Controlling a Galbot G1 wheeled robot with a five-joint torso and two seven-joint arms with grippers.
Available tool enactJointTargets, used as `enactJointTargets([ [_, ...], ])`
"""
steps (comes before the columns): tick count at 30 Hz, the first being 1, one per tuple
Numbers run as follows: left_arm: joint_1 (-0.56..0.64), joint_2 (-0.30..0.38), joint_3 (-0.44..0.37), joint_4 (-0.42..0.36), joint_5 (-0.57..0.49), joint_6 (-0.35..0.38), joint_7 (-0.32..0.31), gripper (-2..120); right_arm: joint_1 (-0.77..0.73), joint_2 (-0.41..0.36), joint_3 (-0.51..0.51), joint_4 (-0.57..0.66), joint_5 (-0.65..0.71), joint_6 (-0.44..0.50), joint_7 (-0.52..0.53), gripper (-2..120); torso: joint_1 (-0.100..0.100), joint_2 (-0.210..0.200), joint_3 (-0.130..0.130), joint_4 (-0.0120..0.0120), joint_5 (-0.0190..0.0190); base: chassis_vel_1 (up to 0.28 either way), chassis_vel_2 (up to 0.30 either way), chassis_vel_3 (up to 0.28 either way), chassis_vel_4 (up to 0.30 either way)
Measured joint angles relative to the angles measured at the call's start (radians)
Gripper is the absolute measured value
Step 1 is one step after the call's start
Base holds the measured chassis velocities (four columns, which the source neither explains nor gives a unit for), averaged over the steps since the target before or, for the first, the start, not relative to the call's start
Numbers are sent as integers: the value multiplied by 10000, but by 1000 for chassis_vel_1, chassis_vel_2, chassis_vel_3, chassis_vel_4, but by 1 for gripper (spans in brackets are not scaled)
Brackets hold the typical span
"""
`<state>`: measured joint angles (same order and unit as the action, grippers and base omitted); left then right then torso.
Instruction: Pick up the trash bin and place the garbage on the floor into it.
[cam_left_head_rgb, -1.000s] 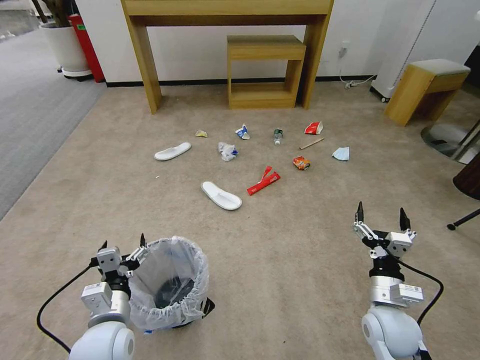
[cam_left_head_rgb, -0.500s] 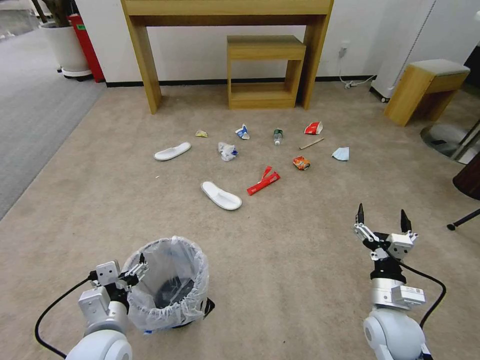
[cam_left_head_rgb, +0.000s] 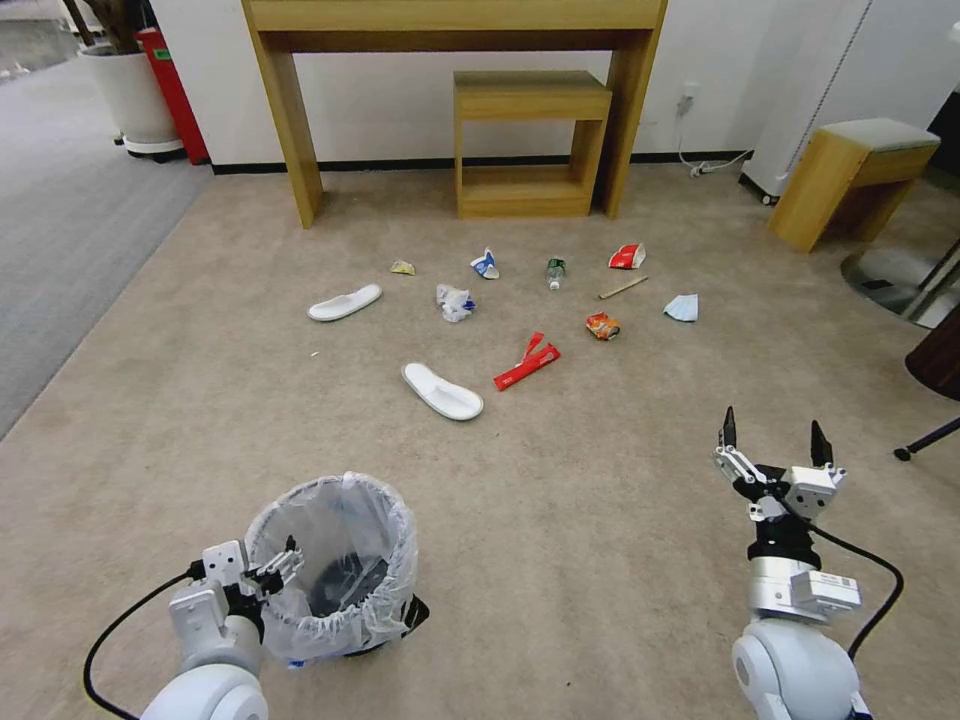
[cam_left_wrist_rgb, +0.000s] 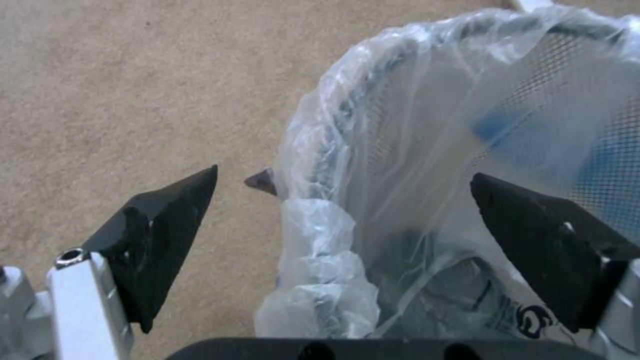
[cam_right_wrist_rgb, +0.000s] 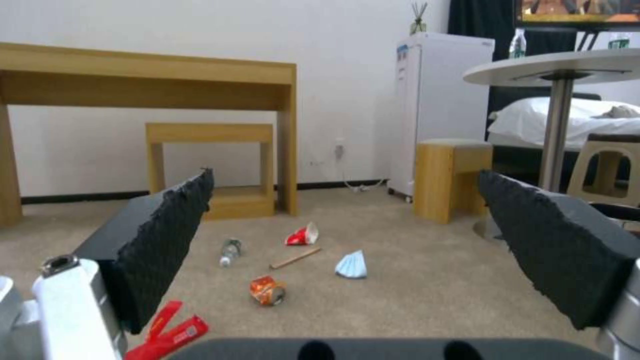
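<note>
The trash bin (cam_left_head_rgb: 335, 565), black with a frilled whitish liner (cam_left_wrist_rgb: 373, 165), stands on the beige floor (cam_left_head_rgb: 600, 500) close in front of me. My left gripper (cam_left_head_rgb: 270, 565) is open at its left rim, one finger (cam_left_wrist_rgb: 160, 235) outside the liner and the other (cam_left_wrist_rgb: 540, 245) inside. My right gripper (cam_left_head_rgb: 773, 425) hovers open and empty at the right. The garbage lies farther ahead: two white slippers (cam_left_head_rgb: 345, 302) (cam_left_head_rgb: 442, 391), a red wrapper (cam_left_head_rgb: 527, 364), a blue-white carton (cam_left_head_rgb: 485, 264), a bottle (cam_left_head_rgb: 556, 272), an orange can (cam_right_wrist_rgb: 268, 290), a mask (cam_right_wrist_rgb: 351, 264) and a stick (cam_left_head_rgb: 623, 288).
A wooden desk (cam_left_head_rgb: 290, 120) with a small shelf unit (cam_left_head_rgb: 528, 140) under it stands against the far wall. A wooden stool (cam_left_head_rgb: 850, 175) and a round table base (cam_left_head_rgb: 895, 280) are at the right. Grey carpet (cam_left_head_rgb: 60, 220) and a plant pot (cam_left_head_rgb: 130, 95) lie to the left.
My left gripper has drawn back toward me along the bin's left side and sunk lower onto the rim. My right gripper has drifted slightly back and to the right.
</note>
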<state>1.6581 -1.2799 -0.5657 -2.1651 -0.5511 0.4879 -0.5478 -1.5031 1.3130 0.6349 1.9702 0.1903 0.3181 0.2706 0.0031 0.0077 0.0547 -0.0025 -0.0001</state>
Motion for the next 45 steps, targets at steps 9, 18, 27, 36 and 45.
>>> enactJointTargets([
  [9, -138, 244, 46, 127, -395, 169, -329, 100, 27, 86, -62, -50, -22, -91, 17, 100, 1, 0, 0, 0, 1, 0, 0, 0, 0],
  [18, -443, 322, 113, 507, -611, 239, -487, 99, 81, 180, -103, -201, -138, -107, 18, 100, 0, 0, 0, 0, 1, 0, 0, 0, 0],
  [27, -602, 318, 224, 738, -840, 272, -640, 99, 83, 215, -102, -289, -228, -107, 11, 100, 0, -1, 0, 1, 0, 0, 0, 0, 0],
  [36, -599, 283, 258, 730, -860, 331, -668, 98, 53, 249, -124, -248, -295, -107, -7, 100, 0, 0, 0, 0, 1, 0, 0, 0, 0],
  [45, -673, 180, 249, 938, -872, 308, -711, 98, 54, 251, -156, -319, -322, -88, -23, 100, 0, 0, 0, 1, 6, 0, 0, 0, 0],
])
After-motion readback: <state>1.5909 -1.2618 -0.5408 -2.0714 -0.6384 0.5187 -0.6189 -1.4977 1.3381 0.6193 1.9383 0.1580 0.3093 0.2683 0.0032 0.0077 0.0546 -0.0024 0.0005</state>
